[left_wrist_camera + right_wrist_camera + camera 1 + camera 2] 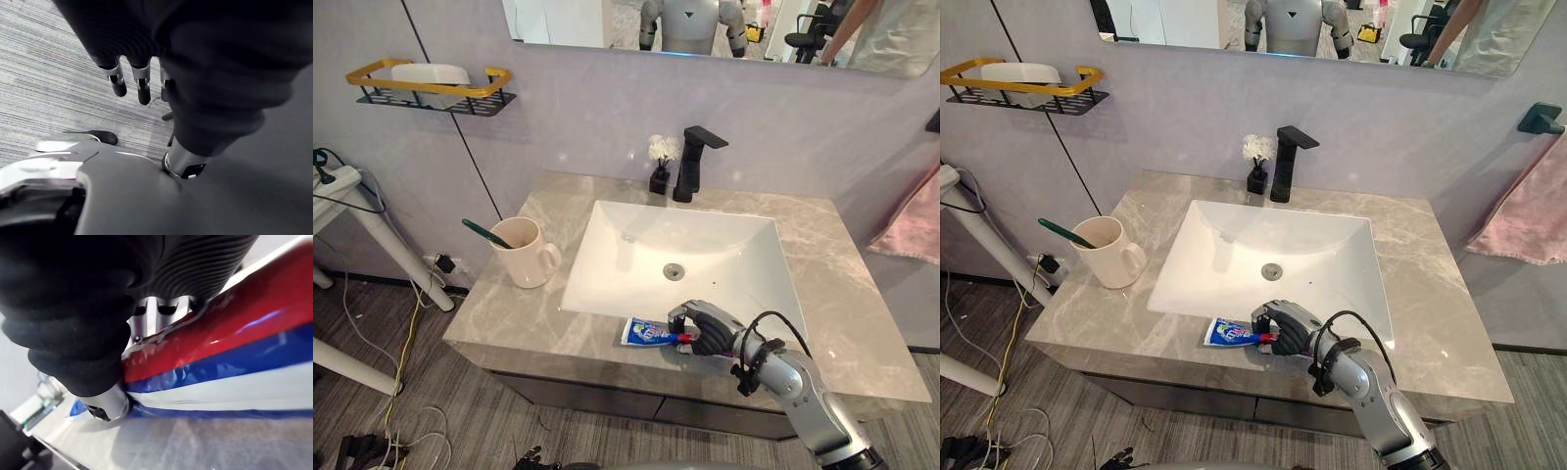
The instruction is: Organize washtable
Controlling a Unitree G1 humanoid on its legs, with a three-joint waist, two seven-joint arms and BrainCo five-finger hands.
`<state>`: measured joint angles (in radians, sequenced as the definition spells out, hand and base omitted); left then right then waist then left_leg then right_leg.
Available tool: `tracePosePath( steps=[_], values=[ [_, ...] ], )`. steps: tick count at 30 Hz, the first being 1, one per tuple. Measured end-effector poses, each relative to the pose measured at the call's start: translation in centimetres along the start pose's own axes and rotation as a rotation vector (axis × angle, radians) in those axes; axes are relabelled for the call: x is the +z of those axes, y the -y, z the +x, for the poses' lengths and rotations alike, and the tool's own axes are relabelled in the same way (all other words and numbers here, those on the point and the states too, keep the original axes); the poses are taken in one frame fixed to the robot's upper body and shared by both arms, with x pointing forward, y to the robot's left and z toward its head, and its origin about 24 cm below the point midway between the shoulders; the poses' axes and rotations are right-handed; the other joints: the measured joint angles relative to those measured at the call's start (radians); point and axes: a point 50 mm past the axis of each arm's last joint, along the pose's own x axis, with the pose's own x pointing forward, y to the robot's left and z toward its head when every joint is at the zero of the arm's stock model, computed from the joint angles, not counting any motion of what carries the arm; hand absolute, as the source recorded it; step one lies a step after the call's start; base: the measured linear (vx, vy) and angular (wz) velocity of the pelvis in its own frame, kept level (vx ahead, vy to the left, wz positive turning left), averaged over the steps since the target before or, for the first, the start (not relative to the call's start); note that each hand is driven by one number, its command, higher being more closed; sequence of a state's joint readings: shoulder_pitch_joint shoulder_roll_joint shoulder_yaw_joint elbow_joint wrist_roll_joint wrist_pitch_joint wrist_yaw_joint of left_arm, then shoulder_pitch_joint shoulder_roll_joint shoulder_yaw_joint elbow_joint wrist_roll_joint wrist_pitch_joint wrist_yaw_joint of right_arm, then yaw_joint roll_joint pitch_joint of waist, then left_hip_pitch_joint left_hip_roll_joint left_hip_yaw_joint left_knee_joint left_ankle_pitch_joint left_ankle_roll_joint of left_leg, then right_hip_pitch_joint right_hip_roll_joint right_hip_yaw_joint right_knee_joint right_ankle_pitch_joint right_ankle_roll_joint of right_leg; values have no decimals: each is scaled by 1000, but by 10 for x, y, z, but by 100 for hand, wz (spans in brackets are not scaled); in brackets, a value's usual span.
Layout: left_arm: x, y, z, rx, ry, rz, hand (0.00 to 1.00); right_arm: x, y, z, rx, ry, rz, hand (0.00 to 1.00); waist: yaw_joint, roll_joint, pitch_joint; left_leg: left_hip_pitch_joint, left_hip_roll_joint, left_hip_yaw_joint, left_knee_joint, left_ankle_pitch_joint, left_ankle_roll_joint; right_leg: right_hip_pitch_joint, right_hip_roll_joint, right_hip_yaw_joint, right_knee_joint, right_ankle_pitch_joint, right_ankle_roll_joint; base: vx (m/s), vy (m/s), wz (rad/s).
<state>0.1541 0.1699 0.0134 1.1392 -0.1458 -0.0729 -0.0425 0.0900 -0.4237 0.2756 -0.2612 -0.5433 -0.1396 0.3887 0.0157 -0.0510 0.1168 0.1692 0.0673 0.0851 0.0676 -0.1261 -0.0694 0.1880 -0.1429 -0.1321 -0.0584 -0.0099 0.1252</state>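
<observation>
The right hand curls round the toothpaste tube on the desk by the sink; the left hand hangs loose.

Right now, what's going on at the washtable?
The right hand has its fingers curled over one end of the toothpaste tube, which lies on the counter along the front edge of the sink, not yet lifted. The mug with the green toothbrush stands left of the sink. The left hand hangs open above the floor, idle.
</observation>
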Motion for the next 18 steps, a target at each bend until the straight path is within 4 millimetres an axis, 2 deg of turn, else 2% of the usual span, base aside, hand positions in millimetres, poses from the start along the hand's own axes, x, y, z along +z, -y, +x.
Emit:
tracePosePath(
  steps=[4, 8, 10, 13, 15, 16, 17, 18],
  values=[
    [-3, -3, -1, 18, -5, -39, 0, 0, 3, 0, -36, 1, 41, 100, 0, 1, 0, -2, 0, -1, 0, 0, 0, -2, 0, 0, 0, 0, 0, 0, 0, 0],
    [-13, -11, -4, 66, -18, -165, 0, 15, 19, -3, -139, 70, 61, 100, -1, 8, -4, -8, 0, -5, 0, 0, 0, -4, 0, -3, -2, 0, 0, -1, -6, 2],
    [-18, -18, -6, 106, -20, -244, 0, 21, 27, -5, -189, 102, 70, 100, 0, 13, -12, -16, 0, -6, 0, 0, 0, -10, 0, -4, -2, 0, 0, -5, -9, 2],
    [-20, -42, -12, 224, 21, -389, 0, 26, 33, -5, -232, 139, 98, 100, 1, 22, -17, -18, 0, -8, 0, 0, 0, -11, 0, -7, -2, -1, 0, 0, 0, 2],
    [-8, -65, -19, 322, 115, -471, 0, 31, 35, -5, -256, 160, 111, 100, 3, 27, -17, -20, -1, -13, -1, 0, 0, -11, 0, -12, -2, -1, -1, -9, -7, 9],
    [10, -87, -30, 411, 245, -523, 0, 33, 36, -6, -279, 174, 137, 100, 5, 33, -21, -26, -1, -23, -2, 0, 0, -11, -1, -24, -1, -3, -2, -22, -21, 18],
    [20, -96, -35, 447, 307, -540, 0, 33, 36, -6, -288, 177, 144, 100, 6, 40, -25, -34, -2, -29, -2, 0, 0, -15, -1, -30, -1, -4, -3, -13, -28, 22],
    [43, -113, -50, 511, 451, -547, 0, 35, 37, -6, -302, 183, 150, 100, 17, 30, -39, -38, -1, -34, -3, 2, -2, -18, -1, -35, 0, -5, -3, 1, -22, 15]
  ],
)
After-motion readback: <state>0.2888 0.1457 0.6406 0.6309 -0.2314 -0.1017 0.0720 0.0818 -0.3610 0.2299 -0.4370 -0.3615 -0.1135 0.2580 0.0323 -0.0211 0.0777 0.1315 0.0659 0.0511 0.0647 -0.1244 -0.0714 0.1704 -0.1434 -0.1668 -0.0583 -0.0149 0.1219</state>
